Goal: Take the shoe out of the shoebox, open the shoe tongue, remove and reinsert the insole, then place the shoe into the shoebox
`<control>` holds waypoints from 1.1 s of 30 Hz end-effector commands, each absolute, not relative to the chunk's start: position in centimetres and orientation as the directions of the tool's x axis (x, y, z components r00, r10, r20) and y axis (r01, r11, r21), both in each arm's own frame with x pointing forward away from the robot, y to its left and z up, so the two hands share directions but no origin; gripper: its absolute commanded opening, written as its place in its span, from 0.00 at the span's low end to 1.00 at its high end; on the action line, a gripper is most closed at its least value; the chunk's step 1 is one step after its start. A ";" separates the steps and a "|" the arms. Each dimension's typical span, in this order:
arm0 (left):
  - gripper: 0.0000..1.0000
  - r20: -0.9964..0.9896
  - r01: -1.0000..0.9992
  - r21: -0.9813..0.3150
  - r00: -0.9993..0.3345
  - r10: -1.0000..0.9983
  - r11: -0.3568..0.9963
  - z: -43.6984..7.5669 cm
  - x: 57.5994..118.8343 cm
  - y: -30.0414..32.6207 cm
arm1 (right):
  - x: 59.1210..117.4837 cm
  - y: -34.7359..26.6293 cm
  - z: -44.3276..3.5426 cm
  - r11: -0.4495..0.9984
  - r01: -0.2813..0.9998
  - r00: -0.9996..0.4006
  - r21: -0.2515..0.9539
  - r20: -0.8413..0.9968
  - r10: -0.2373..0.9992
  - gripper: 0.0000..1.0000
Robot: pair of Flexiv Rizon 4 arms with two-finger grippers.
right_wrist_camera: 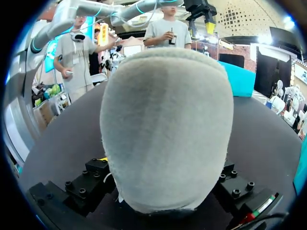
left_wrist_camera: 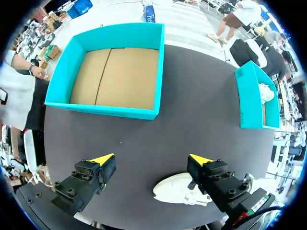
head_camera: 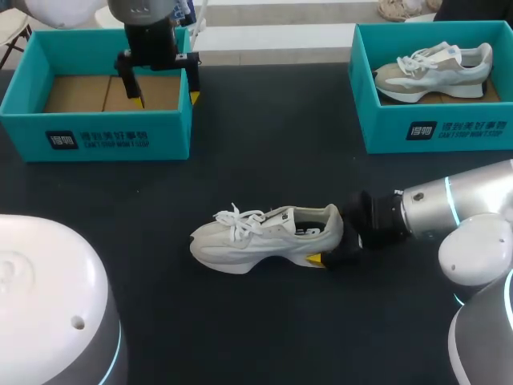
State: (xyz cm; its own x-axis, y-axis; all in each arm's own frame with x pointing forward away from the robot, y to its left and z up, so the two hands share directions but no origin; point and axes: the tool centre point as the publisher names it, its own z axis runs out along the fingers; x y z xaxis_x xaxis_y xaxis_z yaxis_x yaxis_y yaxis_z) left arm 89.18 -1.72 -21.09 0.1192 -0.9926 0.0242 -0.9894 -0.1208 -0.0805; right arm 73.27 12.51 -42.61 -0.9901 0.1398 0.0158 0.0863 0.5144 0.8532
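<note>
1 shoe (right_wrist_camera: 165, 124): pale grey suede heel, upright, clamped between both fingers of right gripper (right_wrist_camera: 163, 163). Black tabletop (right_wrist_camera: 62, 143) beneath. 1 teal shoebox (right_wrist_camera: 240, 79) beyond the heel.

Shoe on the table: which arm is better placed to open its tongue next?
Probably left: the left gripper hangs open and empty above the tabletop in front of the empty shoebox, while the right gripper clamps the shoe at its heel.
</note>
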 end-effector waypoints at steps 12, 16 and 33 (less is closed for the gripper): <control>1.00 0.061 -0.999 0.019 0.032 -0.998 -0.031 -22.8 79.3 -7.0 | 73.3 13.3 -43.4 0.516 0.086 -0.990 0.852 0.015 0.141 0.00; 1.00 0.066 -0.999 0.032 0.015 -0.998 -0.013 -24.0 77.6 -9.2 | 73.3 13.3 -43.4 0.516 0.086 -0.990 0.852 0.015 0.141 0.00; 1.00 0.057 -0.995 0.031 0.096 -0.994 -0.094 -29.8 73.4 -16.6 | 73.3 13.3 -43.4 0.516 0.086 -0.990 0.852 0.015 0.141 0.00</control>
State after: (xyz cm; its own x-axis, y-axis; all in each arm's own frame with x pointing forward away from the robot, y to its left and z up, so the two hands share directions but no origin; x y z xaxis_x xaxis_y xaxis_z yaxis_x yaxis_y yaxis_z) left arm 73.82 -15.04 -29.03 0.0853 -0.9933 0.0781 -0.9955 -0.0816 0.0492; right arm 73.28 12.52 -42.62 -0.9901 0.1398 0.0158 0.0863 0.5143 0.8532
